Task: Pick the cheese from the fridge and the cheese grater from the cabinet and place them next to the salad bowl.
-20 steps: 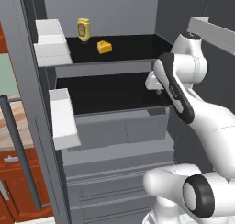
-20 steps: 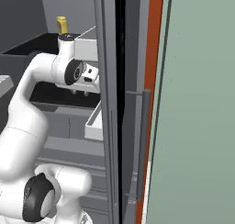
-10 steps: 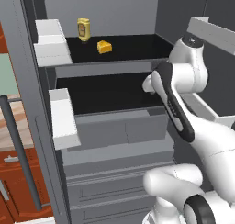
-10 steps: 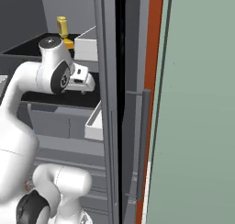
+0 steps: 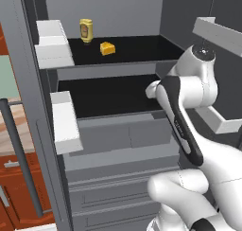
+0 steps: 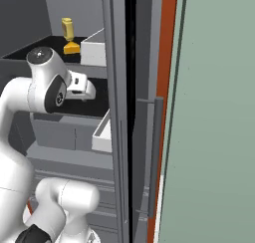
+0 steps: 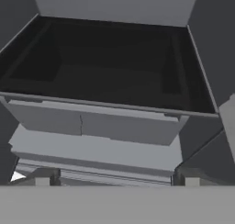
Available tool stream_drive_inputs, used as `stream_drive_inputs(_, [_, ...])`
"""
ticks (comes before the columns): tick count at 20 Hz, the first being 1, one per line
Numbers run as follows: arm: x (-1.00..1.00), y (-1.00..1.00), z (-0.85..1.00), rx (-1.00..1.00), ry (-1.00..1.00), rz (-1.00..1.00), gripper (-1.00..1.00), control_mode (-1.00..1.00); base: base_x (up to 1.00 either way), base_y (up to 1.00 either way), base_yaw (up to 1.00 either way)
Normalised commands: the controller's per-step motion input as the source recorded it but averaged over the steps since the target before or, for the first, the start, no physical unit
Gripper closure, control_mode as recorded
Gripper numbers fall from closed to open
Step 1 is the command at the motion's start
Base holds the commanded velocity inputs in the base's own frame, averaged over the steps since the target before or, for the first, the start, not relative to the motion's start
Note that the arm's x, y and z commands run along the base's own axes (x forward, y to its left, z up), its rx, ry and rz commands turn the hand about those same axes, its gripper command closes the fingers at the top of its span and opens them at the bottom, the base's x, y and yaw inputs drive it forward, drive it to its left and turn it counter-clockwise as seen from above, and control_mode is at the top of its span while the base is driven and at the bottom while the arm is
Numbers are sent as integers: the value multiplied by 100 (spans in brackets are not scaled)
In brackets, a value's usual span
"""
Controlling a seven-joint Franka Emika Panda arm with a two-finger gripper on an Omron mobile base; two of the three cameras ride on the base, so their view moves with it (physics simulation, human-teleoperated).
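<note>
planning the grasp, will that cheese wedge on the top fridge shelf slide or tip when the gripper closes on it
The cheese looks like a squat solid wedge lying flat, so tipping seems unlikely. Its sloped faces may let the fingers slip. The glossy black shelf could let it slide if nudged.

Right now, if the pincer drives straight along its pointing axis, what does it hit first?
Probably the lower black shelf inside the fridge. The open pincer faces it, with nothing between. Depth is unclear; the grey drawer front just below could come first.

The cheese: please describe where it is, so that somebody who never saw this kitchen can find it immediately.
Look into the open grey fridge and find its upper black shelf. The cheese lies there, just beside a mustard bottle. It is the small, low yellow-orange wedge without a label, while the bottle is taller and upright.
</note>
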Motion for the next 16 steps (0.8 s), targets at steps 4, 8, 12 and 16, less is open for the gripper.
stream_drive_inputs(4, [-4,3,25,0,-1,13,-100,-100,0,0,0])
stream_drive_inputs(8, [0,11,29,0,-9,6,-100,-100,0,0,0])
stream_drive_inputs(12, [0,25,38,-3,-3,0,-100,-100,0,0,0])
stream_drive_inputs(16, [0,25,27,-1,-8,0,-100,-100,0,0,0])
